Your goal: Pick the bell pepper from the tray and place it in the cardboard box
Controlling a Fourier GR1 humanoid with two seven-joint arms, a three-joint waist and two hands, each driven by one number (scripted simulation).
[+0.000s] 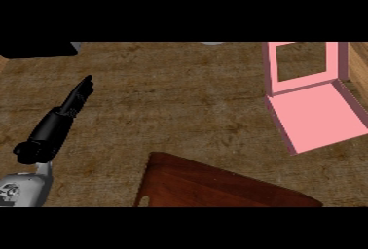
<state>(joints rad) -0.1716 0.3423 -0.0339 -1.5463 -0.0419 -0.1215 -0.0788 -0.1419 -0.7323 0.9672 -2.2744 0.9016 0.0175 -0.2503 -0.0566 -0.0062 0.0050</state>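
Resting left hand (pixel 64 114) at left, fingers straight together; pink box (pixel 316 114) right; wooden tray (pixel 215 187) below.

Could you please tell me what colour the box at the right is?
Pink; the box shows best in the head view.

Brown counter (pixel 179 97) bears wooden tray (pixel 215 187) and pink box (pixel 316 116).
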